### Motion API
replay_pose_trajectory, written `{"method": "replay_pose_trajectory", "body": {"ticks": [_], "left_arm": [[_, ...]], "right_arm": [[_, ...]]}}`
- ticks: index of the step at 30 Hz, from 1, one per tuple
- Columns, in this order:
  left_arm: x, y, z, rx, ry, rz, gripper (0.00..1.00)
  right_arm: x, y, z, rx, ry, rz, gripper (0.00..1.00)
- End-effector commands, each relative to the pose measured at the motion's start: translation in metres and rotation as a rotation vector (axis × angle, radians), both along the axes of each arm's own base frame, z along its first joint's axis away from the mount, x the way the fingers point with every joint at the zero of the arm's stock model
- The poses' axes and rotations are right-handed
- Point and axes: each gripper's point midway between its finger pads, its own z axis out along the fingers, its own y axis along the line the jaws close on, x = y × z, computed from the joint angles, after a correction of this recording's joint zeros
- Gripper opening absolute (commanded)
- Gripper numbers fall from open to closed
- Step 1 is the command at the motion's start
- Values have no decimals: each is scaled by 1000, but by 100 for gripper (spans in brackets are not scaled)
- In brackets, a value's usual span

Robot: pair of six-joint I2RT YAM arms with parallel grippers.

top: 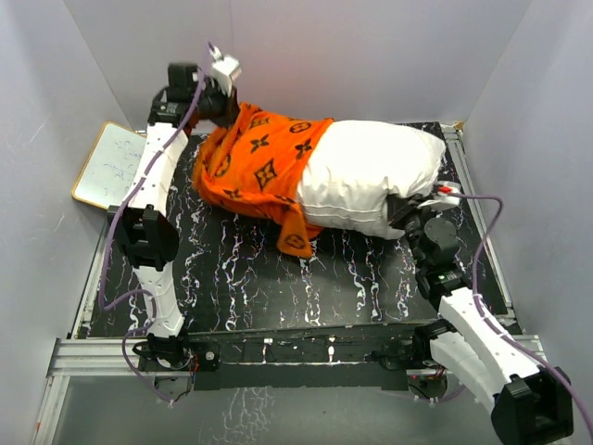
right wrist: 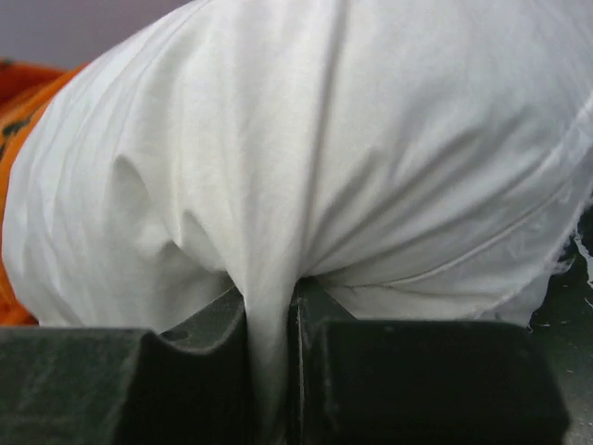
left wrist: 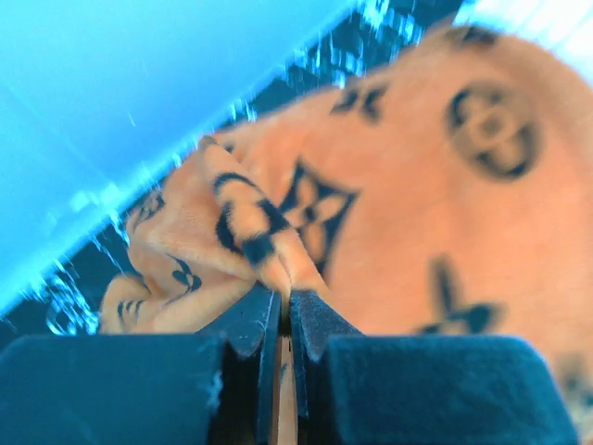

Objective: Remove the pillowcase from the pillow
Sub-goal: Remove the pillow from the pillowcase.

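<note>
The white pillow point(top: 371, 176) is held up over the table between my two grippers, its right part bare. The orange pillowcase point(top: 259, 162) with dark monogram motifs covers only its left end, bunched up. My left gripper point(top: 225, 109) is at the pillowcase's far left corner, shut on a pinched fold of the orange pillowcase point(left wrist: 278, 269), which runs down between the fingers. My right gripper point(top: 408, 215) is at the pillow's near right side, shut on a fold of the white pillow point(right wrist: 278, 278).
A small white framed board point(top: 109, 165) lies at the left edge of the black marbled table point(top: 278, 287). White walls close in on the left, back and right. A metal rail point(top: 278, 357) runs along the near edge.
</note>
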Motion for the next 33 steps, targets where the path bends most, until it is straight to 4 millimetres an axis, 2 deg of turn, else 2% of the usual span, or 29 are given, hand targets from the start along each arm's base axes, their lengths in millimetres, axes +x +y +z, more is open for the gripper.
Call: {"method": "replay_pose_trajectory", "body": {"ticks": [1,3,5,6,7,9,11,12,13,15,18,21,22,27,30,33], "left_arm": [[-25,-47,153,-250,-223,-124,0],[-45,-56,172,-291,-221,-168,0],[-70,-61,176,-307,-201,-220,0],[-83,-62,172,-304,-187,-246,0],[-98,-62,166,-301,-167,-269,0],[-129,-57,143,-269,-120,-316,0],[-167,-50,104,-220,-55,-367,0],[-185,-46,87,-190,-36,-397,0],[-202,-42,70,-165,-12,-423,0],[-236,-33,31,-105,49,-483,0],[-278,-25,-18,3,108,-579,0],[-302,-16,-54,89,154,-618,0],[-308,-15,-63,103,174,-626,0],[-333,-4,-89,174,243,-692,0],[-344,4,-98,212,244,-717,0],[-352,10,-105,245,237,-735,0]], "right_arm": [[-6,43,42,-214,-167,77,8],[-7,55,20,-268,-104,76,8],[-7,60,-13,-288,4,67,8],[-7,59,-33,-283,82,53,12],[-8,59,-51,-277,154,43,22],[-14,54,-76,-239,264,11,53],[-20,52,-75,-154,278,-8,80],[-23,55,-66,-114,256,7,93],[-26,56,-49,-55,220,18,98],[-32,56,-15,35,161,30,98],[-35,43,40,86,102,-24,98],[-27,31,96,77,51,-101,98],[-21,30,107,46,43,-120,98],[29,30,149,-161,15,-232,98],[79,28,169,-153,-11,-237,98],[133,25,173,-129,1,-223,98]]}}
